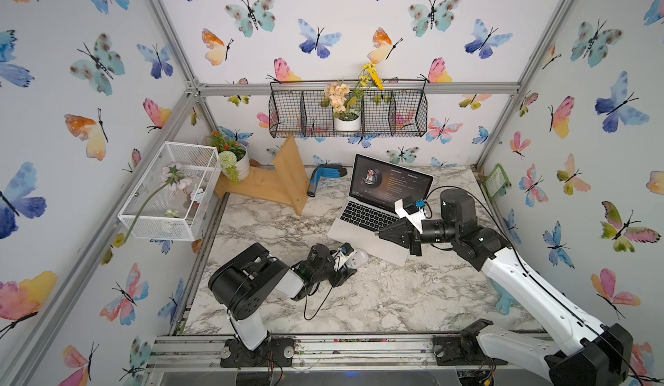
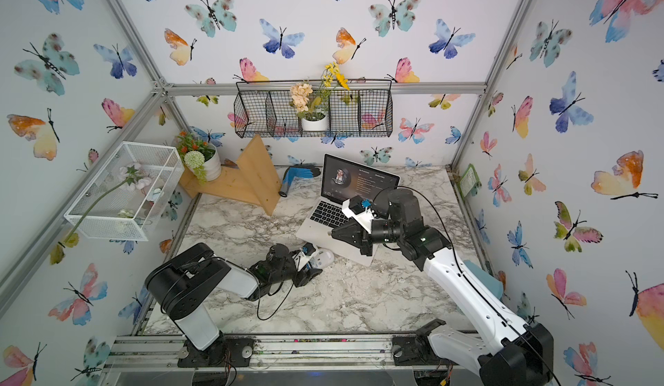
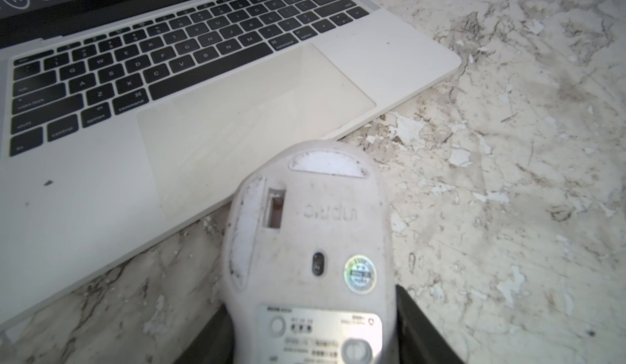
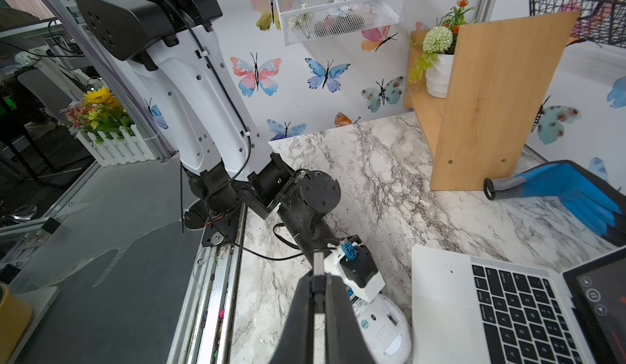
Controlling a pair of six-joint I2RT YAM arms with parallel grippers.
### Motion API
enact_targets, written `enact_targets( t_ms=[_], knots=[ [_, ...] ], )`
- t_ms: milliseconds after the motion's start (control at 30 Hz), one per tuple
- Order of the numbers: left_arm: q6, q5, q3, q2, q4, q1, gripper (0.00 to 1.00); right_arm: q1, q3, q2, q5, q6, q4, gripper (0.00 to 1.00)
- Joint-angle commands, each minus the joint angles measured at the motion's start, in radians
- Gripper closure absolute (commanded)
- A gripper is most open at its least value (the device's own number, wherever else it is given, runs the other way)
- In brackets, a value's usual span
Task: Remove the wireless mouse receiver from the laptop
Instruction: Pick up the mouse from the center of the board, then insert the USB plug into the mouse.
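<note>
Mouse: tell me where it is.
In the left wrist view the white mouse lies underside-up on the marble table, beside the laptop's front edge, flanked by the left gripper.

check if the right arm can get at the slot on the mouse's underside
Probably yes: the mouse lies underside up, its slot bare and empty, and the right gripper, shut on the receiver, hangs close by with nothing between.

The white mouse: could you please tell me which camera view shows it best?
The left wrist view: the mouse lies underside up, close, its slot, sensor and sticker plain. In both top views the mouse is a small white shape by the left arm. The right wrist view shows it partly behind the right pincer.
</note>
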Motion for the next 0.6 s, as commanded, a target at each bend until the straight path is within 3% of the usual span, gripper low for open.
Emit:
enact_targets(
  t_ms=[0, 67, 233, 367, 567],
  knots=[
    [0.003, -0.014, -0.009, -0.073, -0.024, 0.005, 0.49, -0.006, -0.029, 0.003, -0.001, 0.001, 0.028, 0.98],
    [0.008, 0.006, 0.013, -0.127, -0.102, 0.005, 0.58, -0.011, -0.018, 0.011, 0.022, -0.024, -0.001, 0.98],
    [0.004, 0.062, 0.058, -0.297, -0.290, 0.004, 0.62, -0.031, 0.054, 0.010, 0.121, -0.102, -0.101, 0.98],
    [0.021, 0.178, 0.116, -0.461, -0.483, 0.005, 0.80, -0.036, 0.156, 0.025, 0.190, -0.224, -0.262, 0.98],
    [-0.038, 0.436, 0.242, -0.644, -0.763, 0.003, 0.80, -0.034, 0.386, 0.138, 0.215, -0.473, -0.723, 0.98]
  ],
)
